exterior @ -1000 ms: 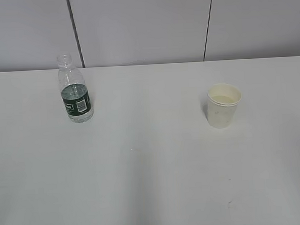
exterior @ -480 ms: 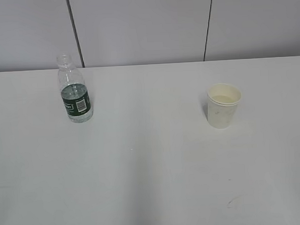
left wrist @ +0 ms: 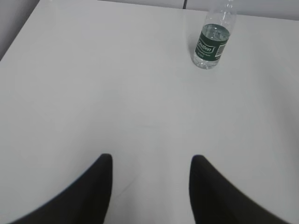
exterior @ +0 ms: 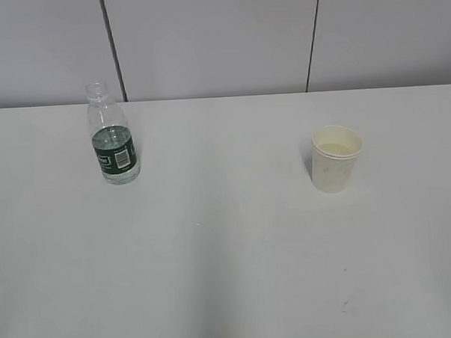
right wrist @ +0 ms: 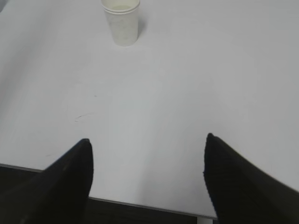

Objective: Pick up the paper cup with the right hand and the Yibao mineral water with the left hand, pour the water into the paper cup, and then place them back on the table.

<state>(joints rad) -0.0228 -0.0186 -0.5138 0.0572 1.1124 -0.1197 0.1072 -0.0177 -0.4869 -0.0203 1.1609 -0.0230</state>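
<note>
Two objects stand on the wide plain white tabletop [exterior: 229, 244], well apart from each other. On the left, near the far edge, is the small clear plastic bottle of Yibao mineral water [exterior: 113, 136], upright, its threaded neck uncapped and its dark green label with a white barcode patch facing the exterior camera. Clear water fills roughly the lower half of it. On the right stands the small off-white paper cup [exterior: 336, 158], also upright, its rolled rim open to the top and its cream inside showing.

Neither arm appears in the exterior view. In the left wrist view, the left hand's black gripper [left wrist: 150, 186] hangs above bare table with its jaws partly open and nothing between them; the bottle [left wrist: 213, 39] sits far ahead, slightly to the right. In the right wrist view, the right hand's black gripper [right wrist: 148, 179] is over the near table edge, jaws wide and empty, the cup [right wrist: 121, 21] far ahead, a little left.
</note>
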